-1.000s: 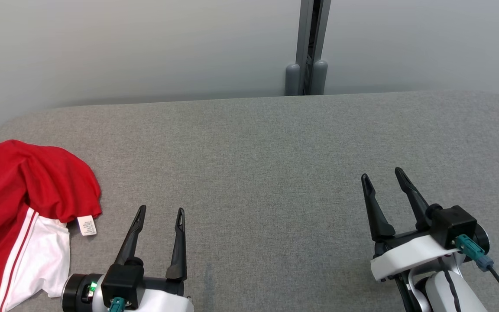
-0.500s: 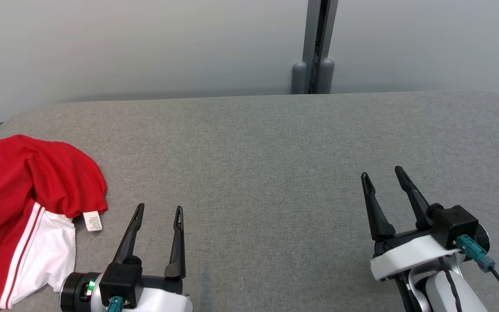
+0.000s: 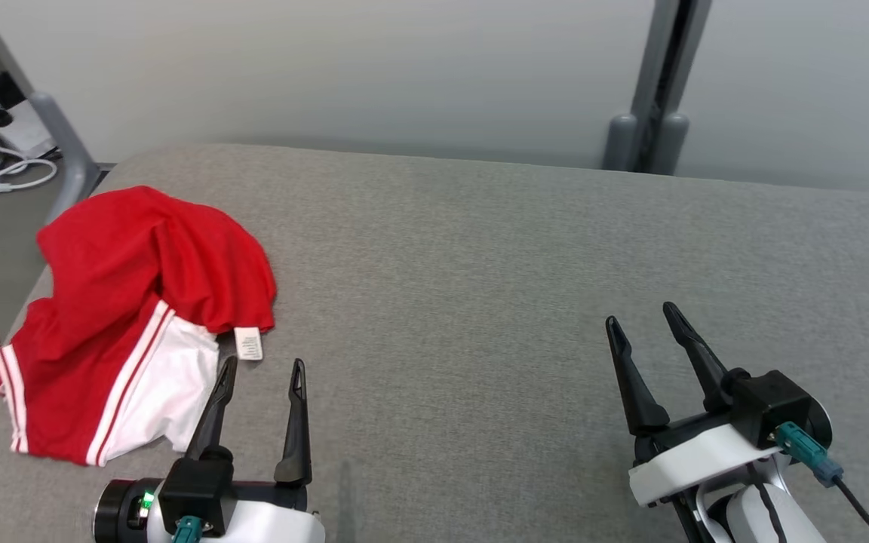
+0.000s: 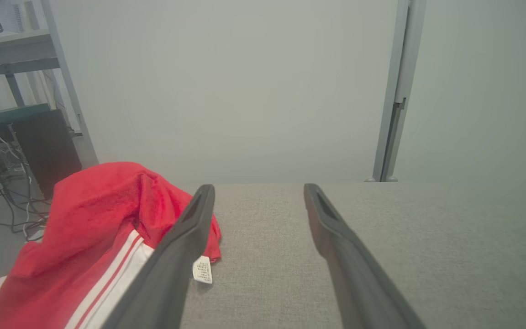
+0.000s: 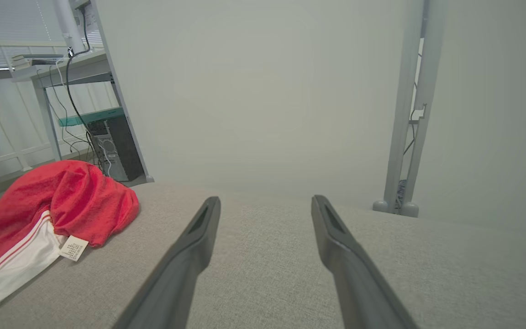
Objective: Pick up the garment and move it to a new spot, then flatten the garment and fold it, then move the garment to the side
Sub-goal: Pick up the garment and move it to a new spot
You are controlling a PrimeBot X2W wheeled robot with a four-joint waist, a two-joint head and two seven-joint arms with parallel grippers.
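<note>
Head view: garment (image 3: 133, 317) just beside left gripper (image 3: 265, 367).

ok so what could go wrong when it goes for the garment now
The garment lies crumpled by the left edge of the table; a push from the open left gripper might slide it off. Its layers are bunched, so a pinch may catch several, or only the white label near the fingertips.

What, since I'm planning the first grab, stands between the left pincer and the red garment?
Nothing visible does. The open left pincer sits right beside the garment on the grey table. The garment's own white label lies just ahead of its fingertips, and no other object lies between them.
</note>
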